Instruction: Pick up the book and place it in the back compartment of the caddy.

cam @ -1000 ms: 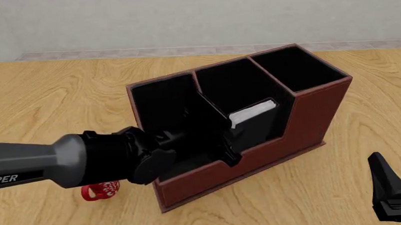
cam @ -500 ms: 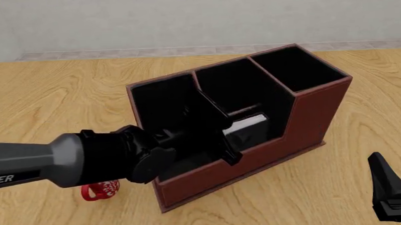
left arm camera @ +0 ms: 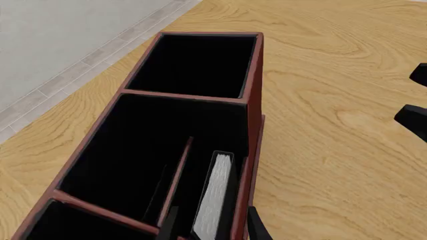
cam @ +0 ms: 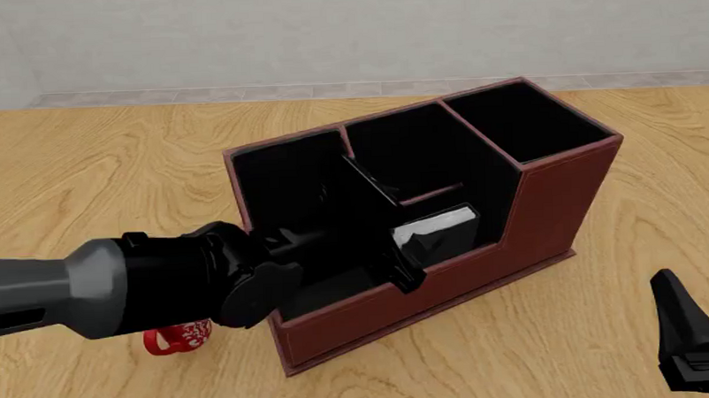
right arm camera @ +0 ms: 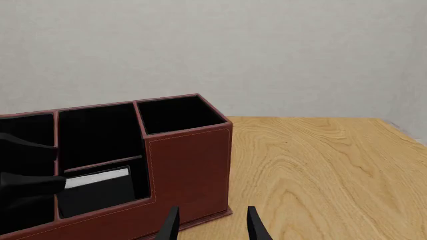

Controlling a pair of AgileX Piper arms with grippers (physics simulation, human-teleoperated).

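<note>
The black book (cam: pixel 441 236) with white page edges stands on edge inside the front compartment (cam: pixel 469 264), behind the low cut-down wall of the reddish-brown caddy (cam: pixel 549 205). My left gripper (cam: pixel 406 255) reaches into that pocket. In the left wrist view its fingers straddle the book (left arm camera: pixel 215 197), with a small gap on each side, so the left gripper (left arm camera: pixel 212 227) is open. The right wrist view shows the book (right arm camera: pixel 97 192) behind the low wall of the caddy (right arm camera: pixel 190 160). My right gripper (cam: pixel 690 342) hovers open and empty near the table's front right.
A white-and-red mug (cam: pixel 176 338) lies on the table under my left arm, left of the caddy's near corner. Two tall pockets (cam: pixel 517 118) and a long pocket (cam: pixel 283 179) fill the rest of the caddy. A grey wall stands behind the table.
The book has sunk from above the low wall down into the shallow pocket, and my left arm has dropped slightly with it. The right arm has not moved.
</note>
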